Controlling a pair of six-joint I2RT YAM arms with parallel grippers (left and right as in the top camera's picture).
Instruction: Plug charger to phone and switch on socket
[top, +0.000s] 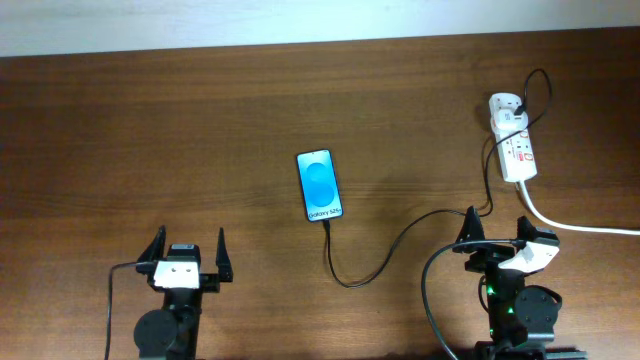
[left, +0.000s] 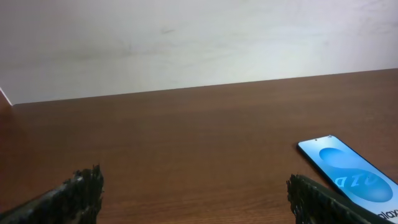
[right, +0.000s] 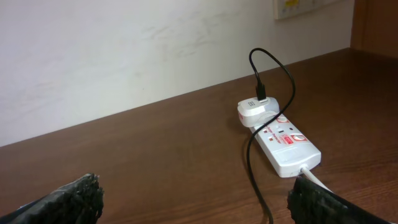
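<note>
Charger cable (top: 385, 255) passes just beside the right gripper (top: 495, 222), whose jaws gape wide on nothing, like those of the left gripper (top: 191, 236). It loops left to the near end of the phone (top: 320, 186), face up on the table (top: 120, 130) with its blue screen lit, though I can't tell whether the tip is seated. Its other end runs to a white adapter (top: 505, 104) on the far end of the socket (top: 516, 148), which lies beyond the right gripper.
</note>
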